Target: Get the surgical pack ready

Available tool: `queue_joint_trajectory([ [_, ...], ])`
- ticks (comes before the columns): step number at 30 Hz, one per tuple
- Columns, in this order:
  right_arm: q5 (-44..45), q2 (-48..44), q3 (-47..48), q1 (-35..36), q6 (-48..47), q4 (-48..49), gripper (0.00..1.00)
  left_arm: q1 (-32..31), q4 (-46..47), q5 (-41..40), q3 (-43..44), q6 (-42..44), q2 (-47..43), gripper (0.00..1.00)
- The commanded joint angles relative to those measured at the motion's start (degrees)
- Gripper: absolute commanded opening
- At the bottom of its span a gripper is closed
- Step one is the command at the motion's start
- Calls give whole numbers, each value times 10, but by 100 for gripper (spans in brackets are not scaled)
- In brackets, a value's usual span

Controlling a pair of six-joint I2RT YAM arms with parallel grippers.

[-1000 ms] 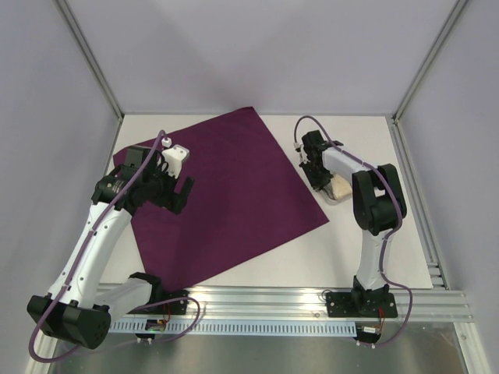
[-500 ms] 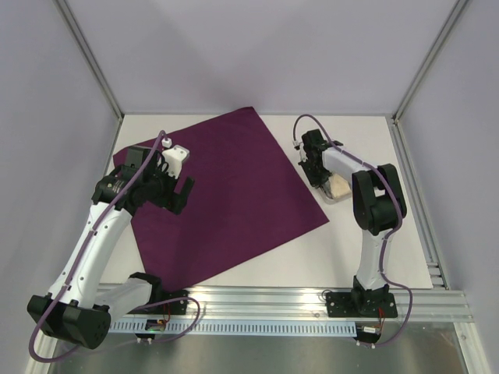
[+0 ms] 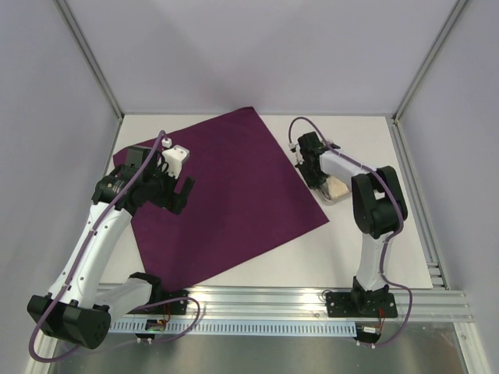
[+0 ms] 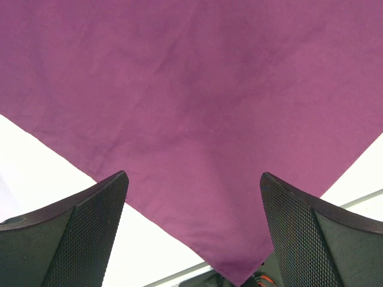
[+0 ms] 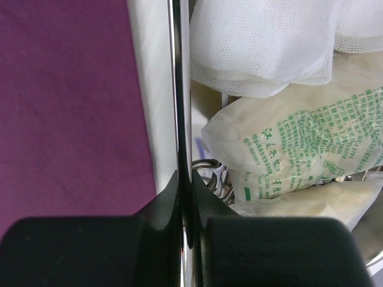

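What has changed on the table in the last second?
The right gripper, shut on the rim of the steel tray, edged slightly farther back and left, towards the purple cloth. The left gripper stayed open above the cloth, which did not move.

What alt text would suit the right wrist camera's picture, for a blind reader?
Close up, the right gripper pinches the thin rim of a steel tray. Right of the rim, in the tray, lie white gauze, green-printed packets and the ring of a steel instrument; left of it lies purple cloth.
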Motion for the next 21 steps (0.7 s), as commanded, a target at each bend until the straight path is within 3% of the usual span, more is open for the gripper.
queue_joint_trajectory([
  [1, 47, -43, 26, 20, -28, 26, 1, 3, 8, 3, 4, 11, 0, 100],
  [11, 33, -27, 100, 74, -32, -7, 0, 10, 28, -24, -10, 34, 27, 100],
  [21, 4, 72, 208, 181, -53, -80, 1, 103, 77, -4, -61, 49, 141, 100],
])
